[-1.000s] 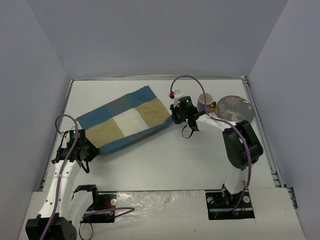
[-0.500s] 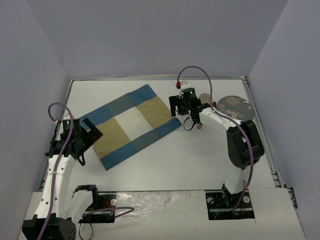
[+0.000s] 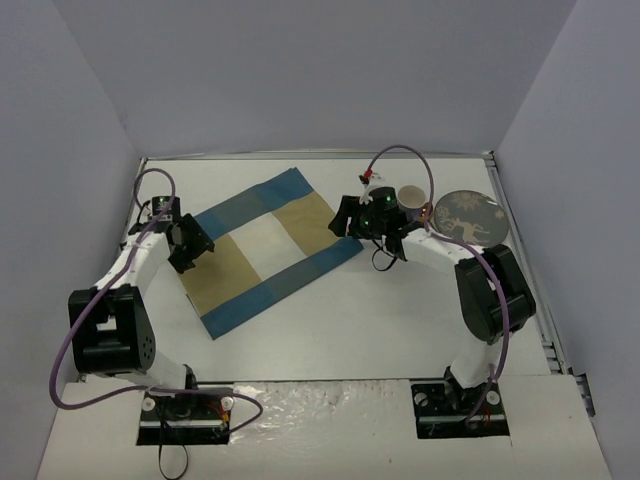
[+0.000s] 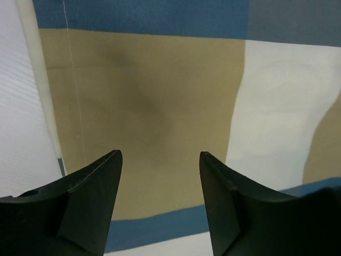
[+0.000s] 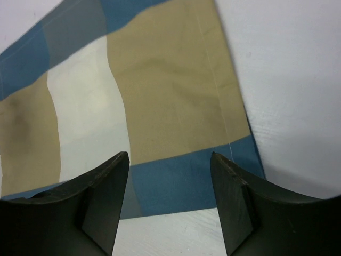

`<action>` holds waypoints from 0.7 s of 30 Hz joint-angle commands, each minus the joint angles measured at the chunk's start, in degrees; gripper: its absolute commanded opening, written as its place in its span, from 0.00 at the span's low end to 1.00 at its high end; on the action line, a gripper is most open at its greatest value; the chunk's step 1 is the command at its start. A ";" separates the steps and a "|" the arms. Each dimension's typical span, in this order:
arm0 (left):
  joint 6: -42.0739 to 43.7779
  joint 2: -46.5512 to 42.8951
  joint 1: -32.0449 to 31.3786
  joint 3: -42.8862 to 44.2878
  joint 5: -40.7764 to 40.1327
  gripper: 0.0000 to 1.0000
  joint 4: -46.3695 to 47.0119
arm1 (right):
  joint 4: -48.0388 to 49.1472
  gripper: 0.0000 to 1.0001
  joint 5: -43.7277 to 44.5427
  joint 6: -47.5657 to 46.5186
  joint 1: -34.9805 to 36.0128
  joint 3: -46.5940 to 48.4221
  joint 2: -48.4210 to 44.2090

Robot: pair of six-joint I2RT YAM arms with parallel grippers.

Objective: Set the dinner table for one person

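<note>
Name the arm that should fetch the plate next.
Probably right. The right gripper, open, hovers by the placemat's right edge, near the plate; the left gripper is across the placemat.

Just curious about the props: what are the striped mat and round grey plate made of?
The blue, tan and cream rectangular mat looks like matte woven cloth: stitched hem, soft wrinkles. The round grey patterned plate could be glazed ceramic; too small to tell.

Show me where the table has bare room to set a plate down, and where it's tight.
Widest free patch: bare dinner table between the placemat and the arm bases. The placemat's middle is also free, between the left gripper and right gripper. Crowded: far right corner, with cup and plate.
</note>
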 commanded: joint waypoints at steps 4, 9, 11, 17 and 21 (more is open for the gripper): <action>-2.51 7.17 1.34 3.57 -3.32 0.43 5.25 | 13.39 0.44 -2.54 5.93 -1.17 -5.90 4.35; -5.12 7.38 2.02 0.25 -6.67 0.40 6.17 | 16.25 0.41 -1.11 7.79 -3.11 -10.00 6.29; -6.19 7.84 2.73 -0.84 -8.27 0.40 5.86 | 15.89 0.41 0.60 7.81 -3.68 -11.25 6.56; -7.60 10.48 5.60 -1.65 -8.22 0.39 6.50 | 15.51 0.42 1.38 7.36 -5.06 -12.56 6.71; -7.58 11.37 5.83 -0.32 -7.94 0.39 6.46 | 13.24 0.43 1.25 5.73 -4.84 -10.20 5.10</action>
